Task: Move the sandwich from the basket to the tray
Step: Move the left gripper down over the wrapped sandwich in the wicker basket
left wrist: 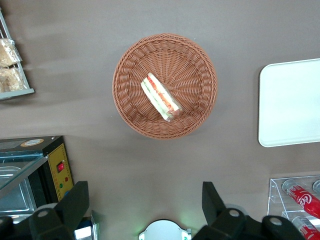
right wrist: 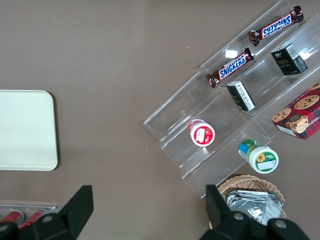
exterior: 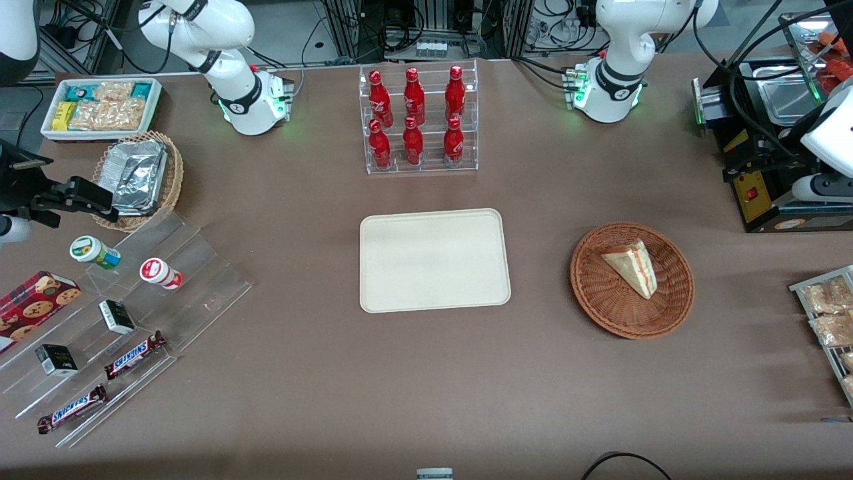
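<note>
One sandwich in basket, wide-apart pincer above

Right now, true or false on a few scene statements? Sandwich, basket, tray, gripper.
1. The sandwich lies in the basket. True.
2. The tray already holds a sandwich. False: the tray is bare.
3. The gripper is shut on the sandwich. False: in the left wrist view its fingers stand wide apart, high above the table, and hold nothing.
4. The rack of red bottles stands farther from the front camera than the tray. True.
5. The basket sits on the tray. False: it rests on the table beside the tray, toward the working arm's end, with bare table between them.
</note>
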